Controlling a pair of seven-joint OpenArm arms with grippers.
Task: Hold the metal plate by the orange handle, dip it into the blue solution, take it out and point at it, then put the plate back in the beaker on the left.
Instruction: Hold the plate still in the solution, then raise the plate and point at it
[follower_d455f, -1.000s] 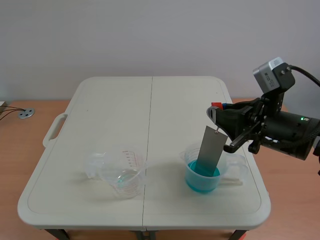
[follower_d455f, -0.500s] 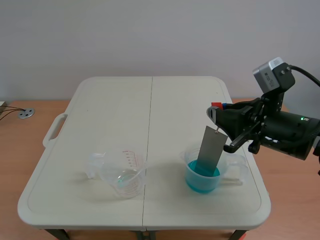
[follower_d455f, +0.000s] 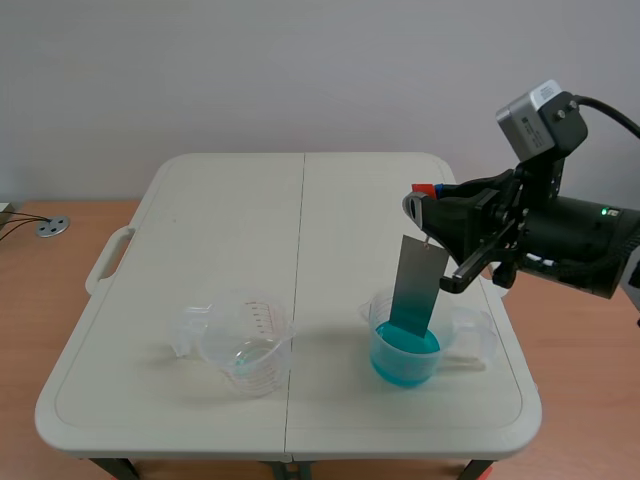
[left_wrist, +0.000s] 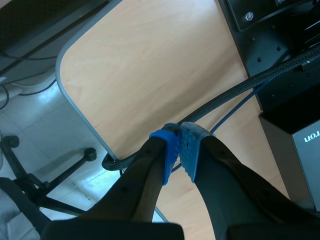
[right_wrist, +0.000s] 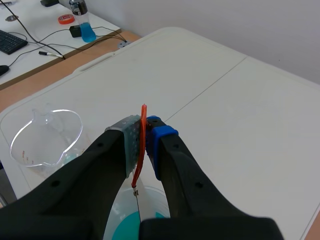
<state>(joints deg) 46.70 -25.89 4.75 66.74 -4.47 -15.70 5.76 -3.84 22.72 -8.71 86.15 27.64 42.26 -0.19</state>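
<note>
Metal plate (follower_d455f: 418, 287) hangs tilted, lower end down in the beaker of blue solution (follower_d455f: 405, 355). Thin, stiff and light; probably wet and slick. Best held by the orange handle (right_wrist: 142, 140), a narrow strip. Right gripper (right_wrist: 145, 136) clamps that strip. Left gripper (left_wrist: 179, 150): pads together, empty. Empty beaker (follower_d455f: 245, 345) well apart.

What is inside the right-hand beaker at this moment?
Blue solution and the lower end of the metal plate, hanging tilted into the beaker. Whether its bottom edge is under the surface cannot be seen.
</note>
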